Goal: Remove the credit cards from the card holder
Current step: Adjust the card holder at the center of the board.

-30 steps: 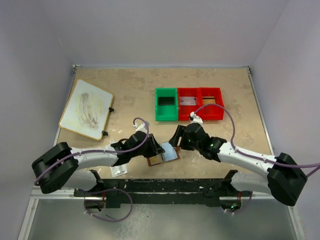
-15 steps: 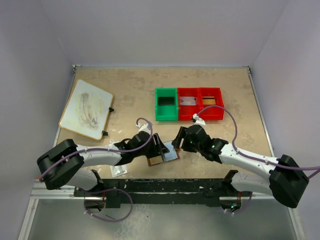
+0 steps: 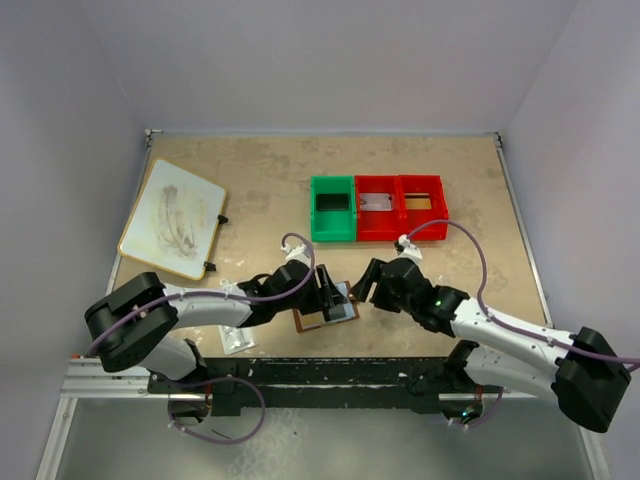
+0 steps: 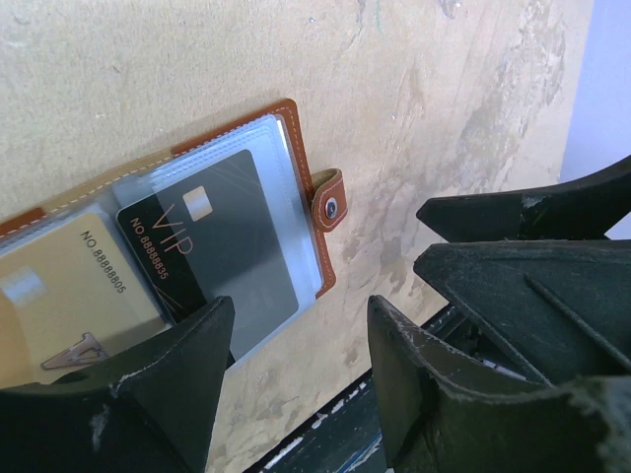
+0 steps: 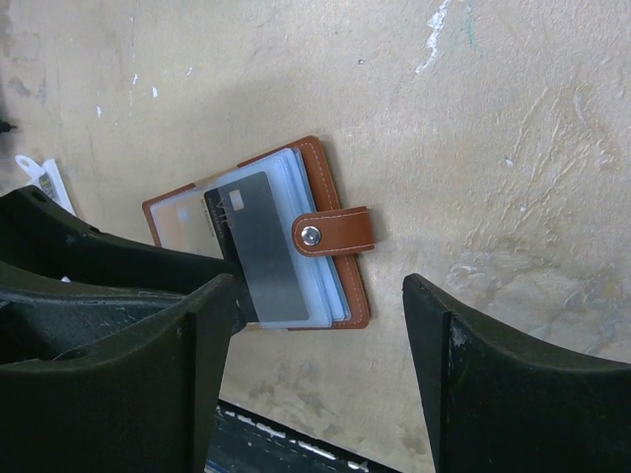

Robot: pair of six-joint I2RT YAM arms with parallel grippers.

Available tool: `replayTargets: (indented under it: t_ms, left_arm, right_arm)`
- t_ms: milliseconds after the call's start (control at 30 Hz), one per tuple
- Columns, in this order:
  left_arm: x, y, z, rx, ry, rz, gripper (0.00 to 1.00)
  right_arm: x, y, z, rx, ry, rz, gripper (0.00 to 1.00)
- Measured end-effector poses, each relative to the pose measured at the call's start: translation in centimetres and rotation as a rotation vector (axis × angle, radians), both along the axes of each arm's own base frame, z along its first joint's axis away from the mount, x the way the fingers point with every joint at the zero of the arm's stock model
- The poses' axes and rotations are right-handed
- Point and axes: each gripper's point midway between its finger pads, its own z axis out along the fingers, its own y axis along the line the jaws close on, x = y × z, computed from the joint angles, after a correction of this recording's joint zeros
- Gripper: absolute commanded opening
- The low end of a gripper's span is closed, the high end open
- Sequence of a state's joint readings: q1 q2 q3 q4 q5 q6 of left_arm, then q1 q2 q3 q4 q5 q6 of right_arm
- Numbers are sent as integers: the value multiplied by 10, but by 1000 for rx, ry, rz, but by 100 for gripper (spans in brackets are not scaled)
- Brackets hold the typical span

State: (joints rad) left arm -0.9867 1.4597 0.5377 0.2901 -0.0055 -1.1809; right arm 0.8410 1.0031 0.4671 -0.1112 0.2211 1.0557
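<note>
The holder (image 5: 333, 233) was shown unfolded, its grey card (image 4: 222, 241) and gold card (image 4: 69, 286) partly covered by the left claw (image 4: 296, 325), spread empty over it, as was the right claw (image 5: 320, 296).

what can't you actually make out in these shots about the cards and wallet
- Top view: card holder mostly covered by the left gripper; cards too small to read.
- Left wrist view: golden card cut off by the left edge; grey card's lower corner behind a finger.
- Any view: whether either card is free of its clear sleeve.
</note>
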Motion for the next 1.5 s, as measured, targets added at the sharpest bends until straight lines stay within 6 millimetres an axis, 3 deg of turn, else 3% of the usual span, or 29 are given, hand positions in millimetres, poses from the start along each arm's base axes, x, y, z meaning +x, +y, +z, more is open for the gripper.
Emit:
replayTargets:
  t_ms: [333,567,833,1000,1267,1500]
  left_arm:
    - [14,28,23,114,-97,74,55]
    - [18,63,7,284,-121,128,58]
    - [41,89,5,396,-139,171,60]
    - [49,92,0,438,-140,159,60]
    - [41,90,-17,474,-107,86,55]
    - [36,91,-24,482,-91,60,51]
  right_arm:
    - [-8,15,-10,91,-1,65,63]
    - [-8,31,-9,150,-1,109,63]
    - [-32,30,-37,164,103,157,65]
    - [-38,34,-36,203,116,184,65]
    - [-42,40,-37,227,129,209,67]
    - [-28,50,-36,185,145,199,69]
